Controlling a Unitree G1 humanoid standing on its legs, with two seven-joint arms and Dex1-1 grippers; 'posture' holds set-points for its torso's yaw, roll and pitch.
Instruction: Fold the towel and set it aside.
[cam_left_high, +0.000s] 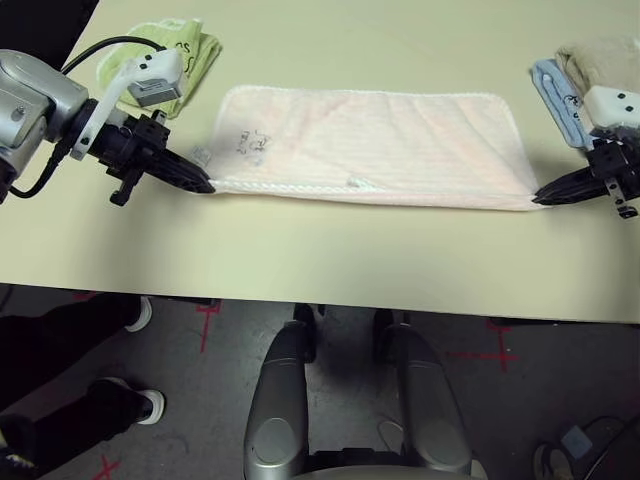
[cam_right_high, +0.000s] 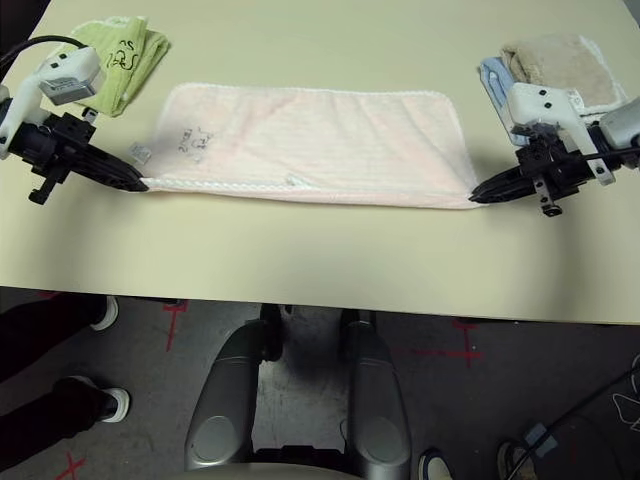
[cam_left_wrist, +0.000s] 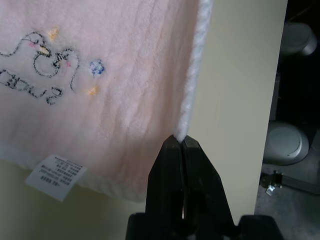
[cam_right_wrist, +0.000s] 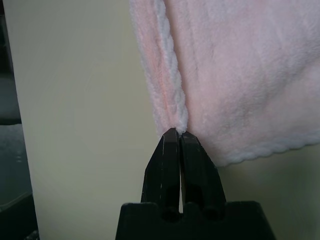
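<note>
The cream tabletop (cam_left_high: 320, 270) carries everything. Across its middle, nearer the far edge than the near one, the towel (cam_left_high: 370, 150) lies flat as a long pale pink strip, not yet folded, its white scalloped trim running along the far side and around the ends. Its dark embroidered cartoon mark (cam_left_high: 250, 142) sits near the left end, with a small white label (cam_left_wrist: 54, 175) sticking out from under that end.

The left gripper (cam_left_high: 200, 185) reaches in from the left edge of the tabletop, its black fingers pressed together on the near left corner of the towel, pinching the trim. The right gripper (cam_right_high: 480, 193) comes in from the right edge, its fingers likewise squeezed together on the near right corner. The towel is stretched between the two grippers along its near edge.

Toward the far left corner of the tabletop lies a light green towel (cam_right_high: 120, 55), close beside the pink one. Toward the far right corner sit blue and beige folded cloths (cam_right_high: 560, 65), just behind the right gripper.
</note>
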